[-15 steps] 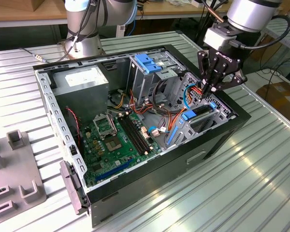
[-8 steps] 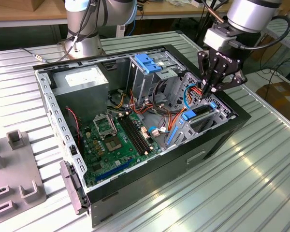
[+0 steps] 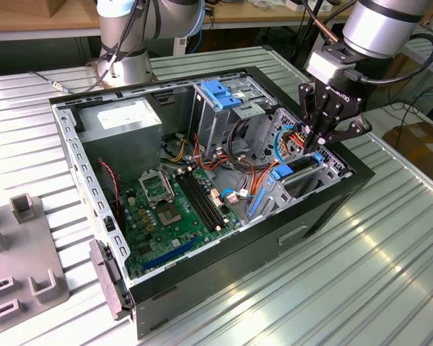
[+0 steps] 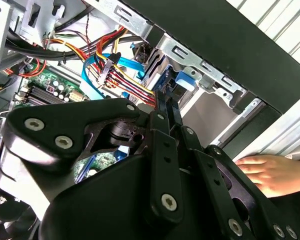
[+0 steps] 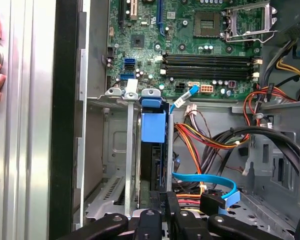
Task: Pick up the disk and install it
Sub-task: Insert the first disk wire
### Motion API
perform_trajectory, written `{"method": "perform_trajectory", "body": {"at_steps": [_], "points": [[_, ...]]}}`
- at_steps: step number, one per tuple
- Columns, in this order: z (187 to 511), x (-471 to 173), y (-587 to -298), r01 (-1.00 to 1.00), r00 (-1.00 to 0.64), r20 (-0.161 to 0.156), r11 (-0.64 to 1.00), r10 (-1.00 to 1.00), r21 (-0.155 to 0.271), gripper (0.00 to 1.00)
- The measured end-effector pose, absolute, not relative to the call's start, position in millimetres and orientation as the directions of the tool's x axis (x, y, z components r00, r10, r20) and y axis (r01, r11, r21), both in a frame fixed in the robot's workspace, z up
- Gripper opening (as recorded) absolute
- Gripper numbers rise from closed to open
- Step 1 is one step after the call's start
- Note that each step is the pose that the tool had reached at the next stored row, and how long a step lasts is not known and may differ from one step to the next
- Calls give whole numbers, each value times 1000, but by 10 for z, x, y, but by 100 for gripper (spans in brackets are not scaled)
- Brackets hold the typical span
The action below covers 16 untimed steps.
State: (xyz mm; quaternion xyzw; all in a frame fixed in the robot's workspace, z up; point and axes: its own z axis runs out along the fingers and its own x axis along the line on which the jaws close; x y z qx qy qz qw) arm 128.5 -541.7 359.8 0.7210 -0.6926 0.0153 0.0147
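A ribbed metal counter [image 3: 390, 274] carries an open computer case [image 3: 224, 267]; the tool [image 3: 319, 149], closed, stands over the case's drive bay

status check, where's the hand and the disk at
Hand down at drive bay, fingers together. Disk upright in bay slot, blue rails showing. Cables alongside; a person's hand outside the case.
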Motion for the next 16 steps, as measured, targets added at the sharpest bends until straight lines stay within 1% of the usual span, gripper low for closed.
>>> {"method": "perform_trajectory", "body": {"at_steps": [16], "points": [[3596,1285,-5450,-999,40,43,-40,-998,0,16]]}}
